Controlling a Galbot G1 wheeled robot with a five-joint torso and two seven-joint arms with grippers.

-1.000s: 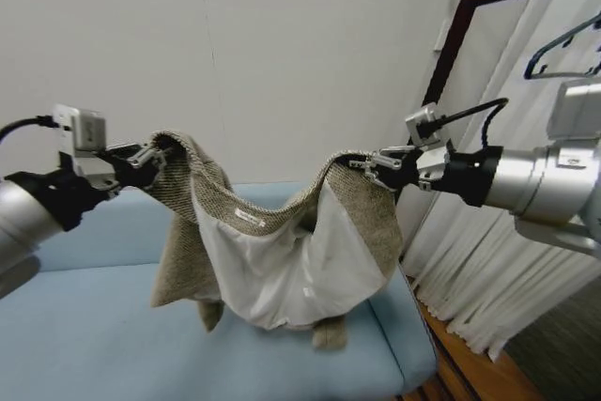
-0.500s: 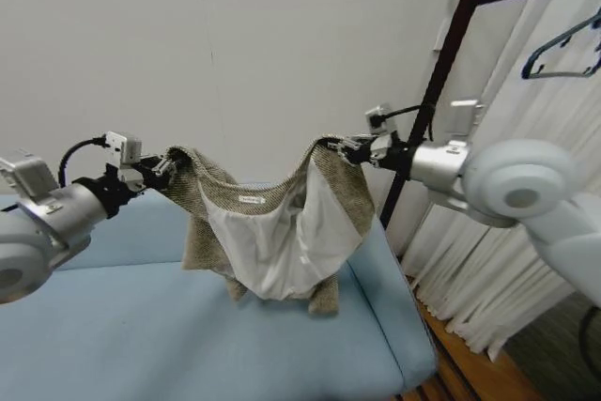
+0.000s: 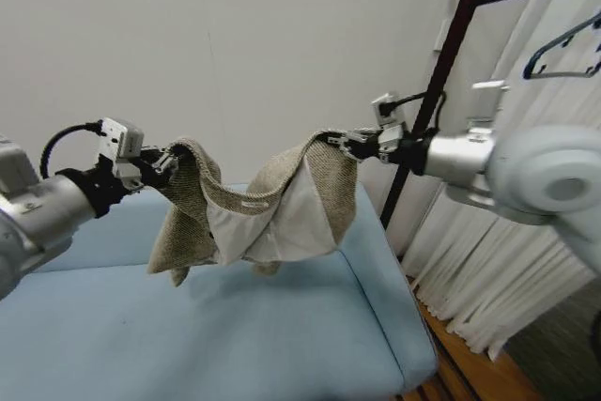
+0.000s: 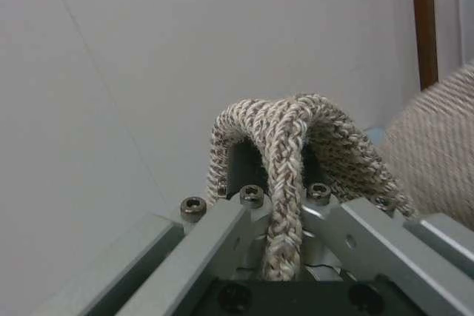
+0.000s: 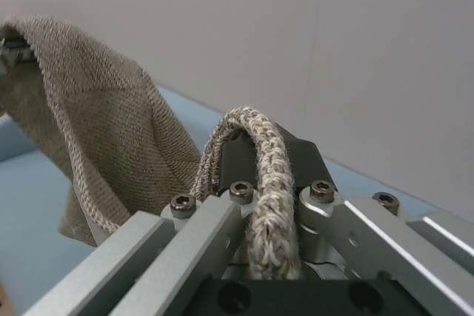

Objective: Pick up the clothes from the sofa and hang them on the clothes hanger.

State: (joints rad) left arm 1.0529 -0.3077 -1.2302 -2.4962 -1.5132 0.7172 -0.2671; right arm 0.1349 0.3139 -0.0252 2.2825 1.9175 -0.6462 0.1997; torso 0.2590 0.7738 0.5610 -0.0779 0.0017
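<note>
A beige knitted garment [image 3: 254, 204] with a white lining hangs in the air above the blue sofa [image 3: 188, 326], stretched between my two grippers. My left gripper [image 3: 167, 164] is shut on its left edge, and the knit hem [image 4: 285, 183] sits pinched between the fingers. My right gripper [image 3: 340, 141] is shut on the right edge, with the knit cord [image 5: 263, 190] clamped in it. Behind the right arm stands the dark clothes rack pole [image 3: 441, 72], and a blue hanger [image 3: 563, 49] hangs at the upper right.
A plain white wall fills the background. White curtains [image 3: 507, 269] hang at the right behind the rack. A strip of wooden floor [image 3: 470, 363] runs beside the sofa's right end.
Both grippers have held the garment at about the same height, but its lower edge now hangs well above the sofa seat. The cloth has bunched up and shifted slightly left.
</note>
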